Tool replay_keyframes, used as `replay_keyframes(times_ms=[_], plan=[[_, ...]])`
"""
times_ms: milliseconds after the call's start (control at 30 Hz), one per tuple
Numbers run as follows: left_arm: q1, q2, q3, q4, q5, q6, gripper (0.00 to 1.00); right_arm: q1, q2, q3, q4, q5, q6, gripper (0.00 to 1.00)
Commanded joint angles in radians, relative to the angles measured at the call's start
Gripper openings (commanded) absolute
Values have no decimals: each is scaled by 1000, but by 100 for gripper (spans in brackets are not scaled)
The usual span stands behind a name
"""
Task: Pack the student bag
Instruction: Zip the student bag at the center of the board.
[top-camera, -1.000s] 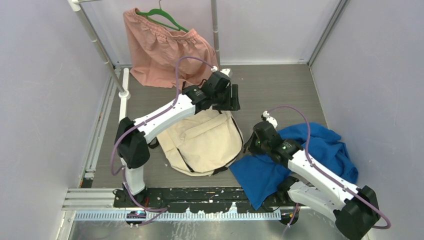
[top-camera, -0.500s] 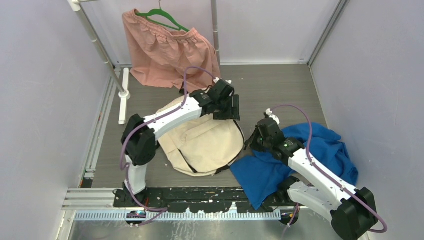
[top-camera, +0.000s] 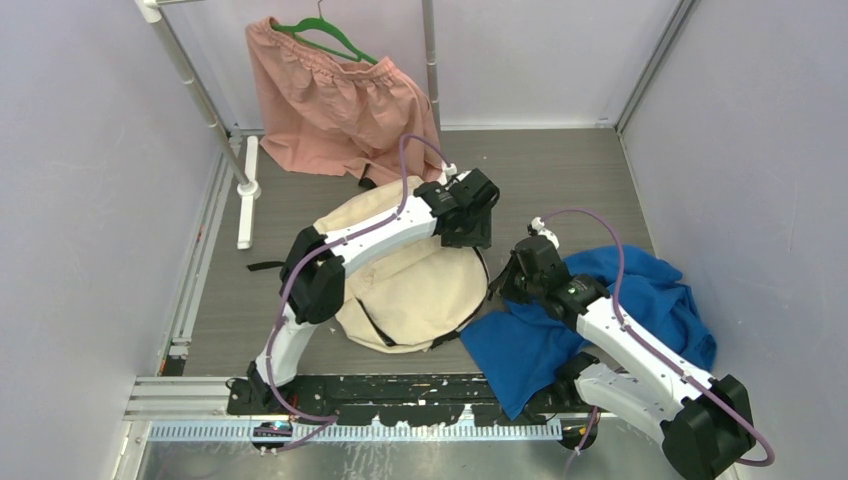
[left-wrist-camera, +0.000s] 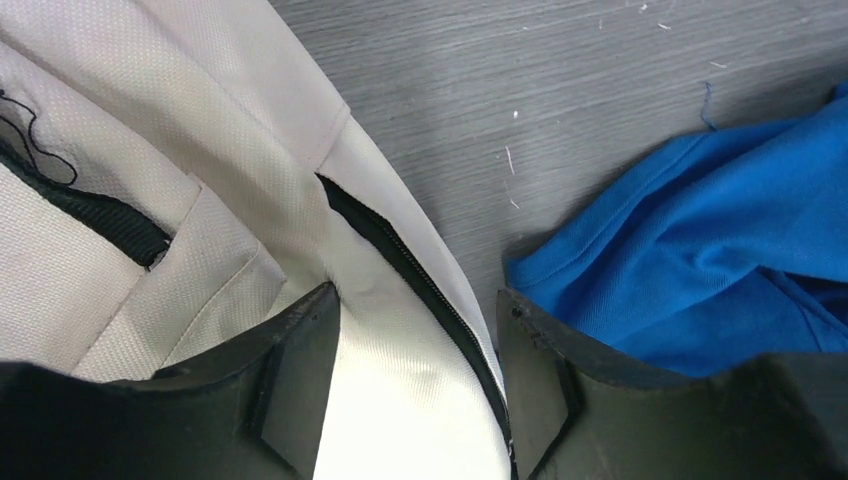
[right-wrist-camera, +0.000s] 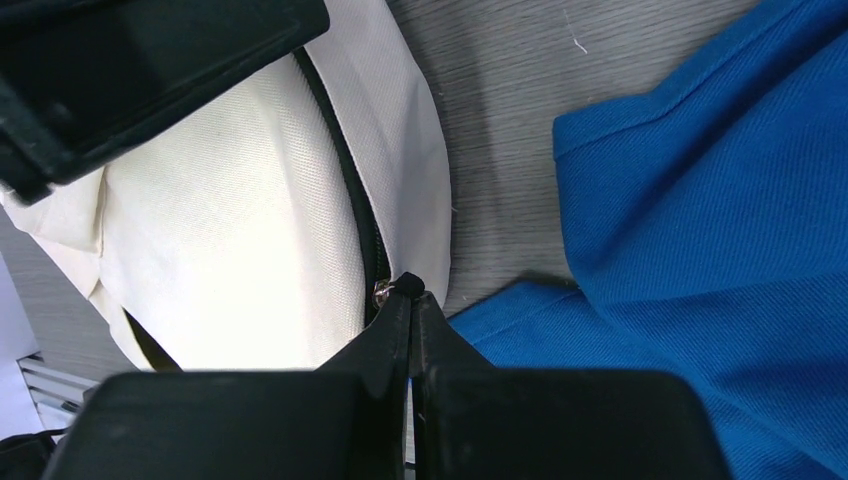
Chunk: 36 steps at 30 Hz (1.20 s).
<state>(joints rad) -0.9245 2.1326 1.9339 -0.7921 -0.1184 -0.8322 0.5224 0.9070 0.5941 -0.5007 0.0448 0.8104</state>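
The grey wood-grain table (top-camera: 560, 170) carries your student bag (top-camera: 420, 285) lying flat near its middle, its inside hidden. The blue cloth (top-camera: 650, 290) is heaped just beside the bag toward the right edge, and the pink garment (top-camera: 330, 100) hangs on its green hanger (top-camera: 335, 38) at the far left corner. Your left gripper (left-wrist-camera: 418, 370) stands spread over the bag's right rim, straddling the black zipper (left-wrist-camera: 400, 255), while your right gripper (right-wrist-camera: 410, 300) is pressed together with its tips at that zipper's slider; whether it pinches the pull you cannot tell.

The student bag (top-camera: 410, 290) lies left of the cloth (top-camera: 670, 300).
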Motion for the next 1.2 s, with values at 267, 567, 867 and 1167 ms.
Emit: replay_keyframes(times_ms=[267,567,867,1167], plan=[[-17,53,107,-43,-36,-17,0,-4,-65,12,33,-14,-5,1],[-5,71,169,-46,-196,20,0,-4,-98,-18,17,-104,12,1],[54,134,279,-79,-241,24,0,136,-227,-138,11,-158,172,1],[72,96,295,-93,-139,104,7,213,-278,-99,-137,6,153,1]])
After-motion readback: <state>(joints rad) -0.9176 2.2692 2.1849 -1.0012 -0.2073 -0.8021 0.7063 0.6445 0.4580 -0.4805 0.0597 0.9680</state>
